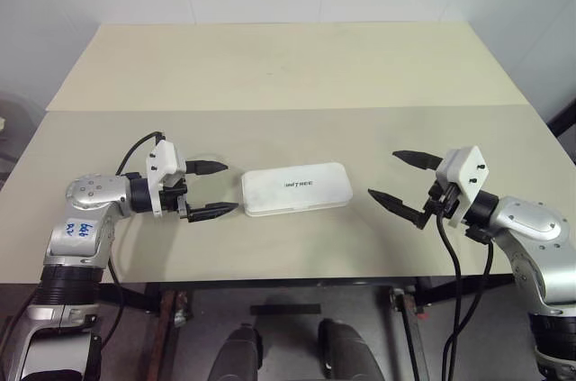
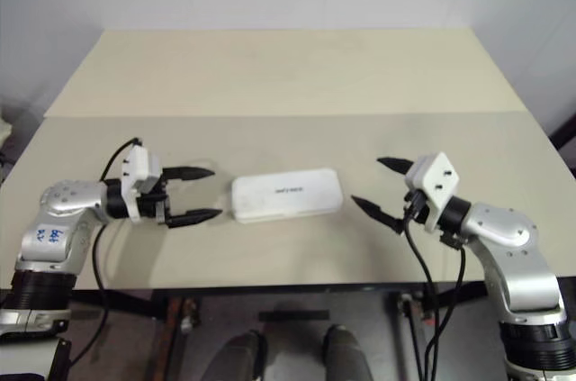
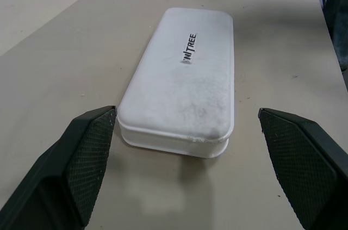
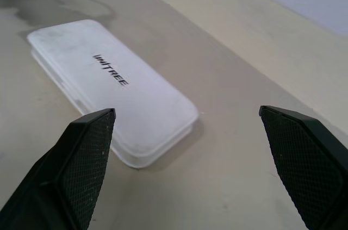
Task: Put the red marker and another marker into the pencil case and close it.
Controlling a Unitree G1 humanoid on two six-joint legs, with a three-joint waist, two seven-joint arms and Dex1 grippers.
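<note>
Four views, one table (image 1: 270, 75)
Head pair looks down from above; both wrist cameras sit low, sharing the white case (image 3: 182, 80).

One pencil case (image 1: 295, 189), closed, on one table (image 1: 270, 66).

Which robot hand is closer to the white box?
The left. The left gripper is open just off the end of the closed pencil case, its lower fingertip almost at the case's corner. The right gripper, also open, sits farther off the other end, with bare table between.
</note>
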